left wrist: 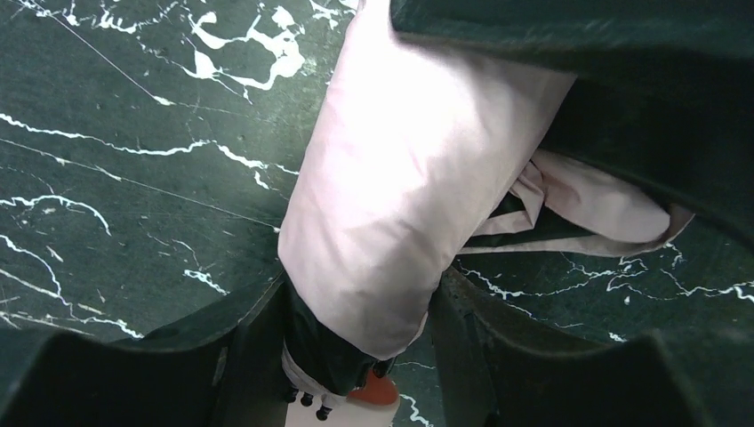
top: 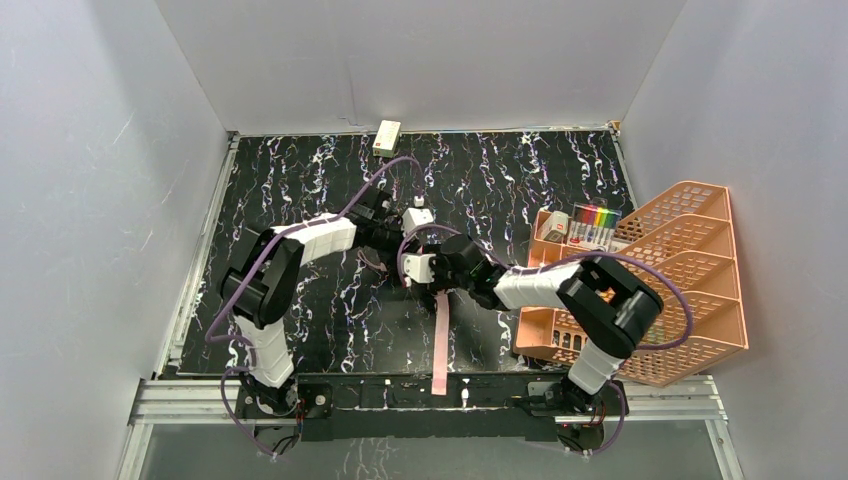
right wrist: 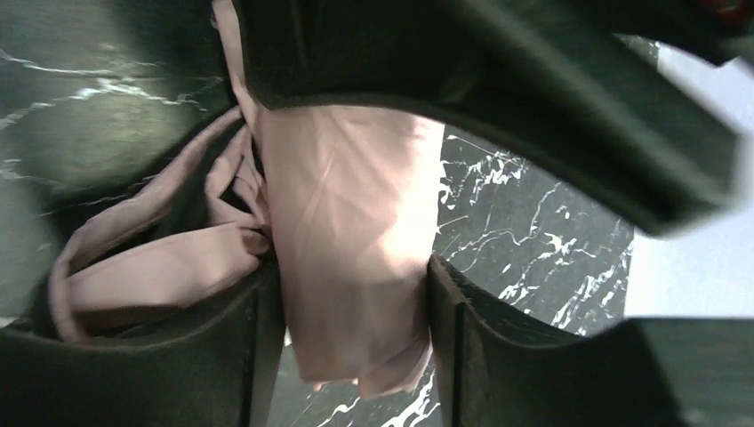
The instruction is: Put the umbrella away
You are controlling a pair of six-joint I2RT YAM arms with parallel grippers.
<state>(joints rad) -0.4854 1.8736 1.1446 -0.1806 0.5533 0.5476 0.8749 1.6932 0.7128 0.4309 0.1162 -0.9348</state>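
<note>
The umbrella point(left wrist: 400, 178) is folded: pale pink fabric wraps it, with black fabric, rib tips and a pink handle end with a red button showing at the bottom of the left wrist view. My left gripper point(left wrist: 360, 329) is shut on this pink bundle, a finger on each side. My right gripper point(right wrist: 351, 329) is opening around the umbrella's pink fabric point(right wrist: 347, 213), with loose folds bunched to the left. In the top view both grippers, left point(top: 402, 238) and right point(top: 425, 280), meet at mid-table, and a long pale pink strip point(top: 440, 340) runs from them toward the near edge.
An orange mesh organiser rack point(top: 690, 260) stands at the right, with coloured markers point(top: 598, 218) in its far compartment. A small cream box point(top: 386, 136) lies at the back wall. Grey walls enclose the black marbled table point(top: 300, 200) on three sides.
</note>
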